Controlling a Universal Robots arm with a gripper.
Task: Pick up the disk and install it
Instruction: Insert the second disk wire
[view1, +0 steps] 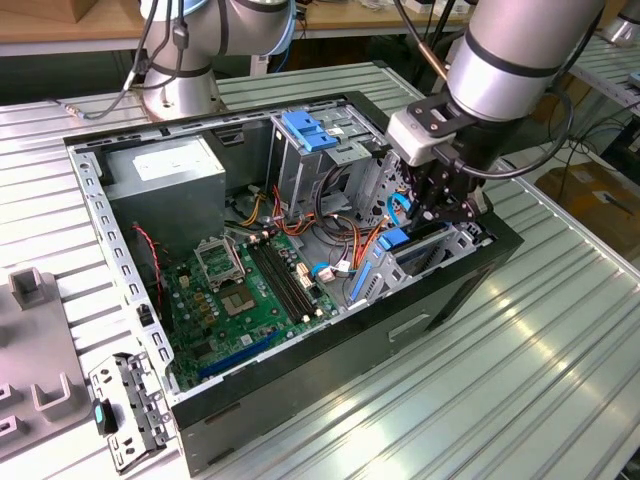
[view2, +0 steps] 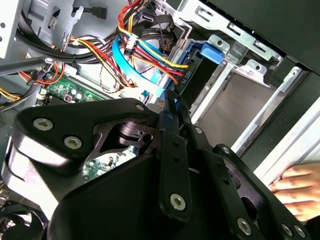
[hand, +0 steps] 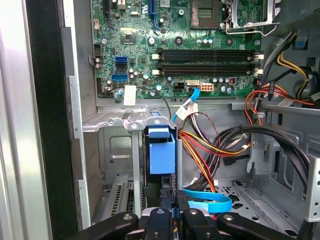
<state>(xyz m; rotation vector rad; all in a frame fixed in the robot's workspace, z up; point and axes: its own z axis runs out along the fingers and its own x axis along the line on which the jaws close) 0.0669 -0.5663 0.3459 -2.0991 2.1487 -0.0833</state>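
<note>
- The disk (hand: 161, 156) is standing on edge in the metal bay (hand: 112, 150) at the case's (view1: 300, 380) right end in the exterior view, blue carrier showing.
- The gripper (hand: 172, 212) is just beside its end; grip state: closed, most likely on something.
- Risk: fingers snagging the nearby coloured wires (hand: 200, 150) or blue cable (hand: 207, 200).
- Bay walls are leaving little side room.
- A person's hand (view2: 295, 192) is resting near the case.
</note>
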